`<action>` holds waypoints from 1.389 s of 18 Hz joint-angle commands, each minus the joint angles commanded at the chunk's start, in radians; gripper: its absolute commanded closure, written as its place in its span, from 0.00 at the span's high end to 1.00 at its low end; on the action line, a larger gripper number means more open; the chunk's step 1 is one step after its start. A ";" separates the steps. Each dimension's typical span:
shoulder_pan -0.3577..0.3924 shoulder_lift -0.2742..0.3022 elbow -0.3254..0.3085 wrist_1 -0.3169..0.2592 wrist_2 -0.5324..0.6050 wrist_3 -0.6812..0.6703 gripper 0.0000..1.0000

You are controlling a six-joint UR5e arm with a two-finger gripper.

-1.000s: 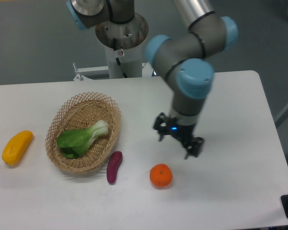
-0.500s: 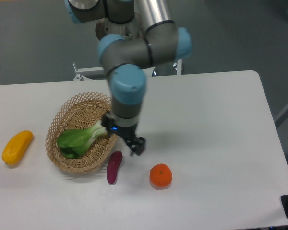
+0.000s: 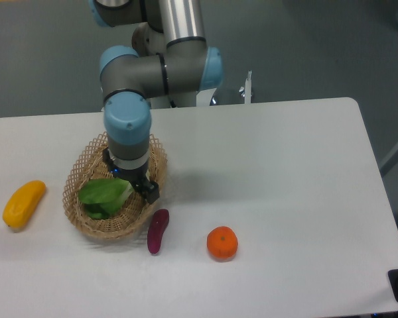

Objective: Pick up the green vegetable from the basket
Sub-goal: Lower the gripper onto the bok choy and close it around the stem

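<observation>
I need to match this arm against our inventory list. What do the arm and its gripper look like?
The arm is built of silver-grey metal tubes joined by bulky grey joints with light blue round caps. The gripper is small and black, with a tiny blue light showing at its top. No markings or loose cables are readable from this camera.

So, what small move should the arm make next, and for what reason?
Probably lower the claw straight down and close it on the stalk end of the green vegetable. The claw is now above the basket, over the spot where the stalk lies, and it hides part of the stalk, so only the leaves and some of the stalk show. Its jaws are open.
</observation>
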 joint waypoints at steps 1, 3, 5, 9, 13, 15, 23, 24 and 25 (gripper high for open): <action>-0.002 -0.006 -0.008 0.008 0.000 -0.003 1.00; -0.005 -0.014 -0.014 0.026 0.000 -0.014 1.00; -0.009 -0.031 -0.025 0.026 0.002 -0.035 1.00; -0.025 -0.058 -0.029 0.051 0.020 -0.038 1.00; -0.048 -0.080 -0.031 0.075 0.037 -0.058 1.00; -0.051 -0.087 -0.031 0.075 0.038 -0.058 1.00; -0.051 -0.077 -0.026 0.068 0.032 -0.061 0.20; -0.051 -0.072 -0.026 0.063 0.031 -0.060 0.19; -0.049 -0.063 -0.023 0.057 0.029 -0.055 0.17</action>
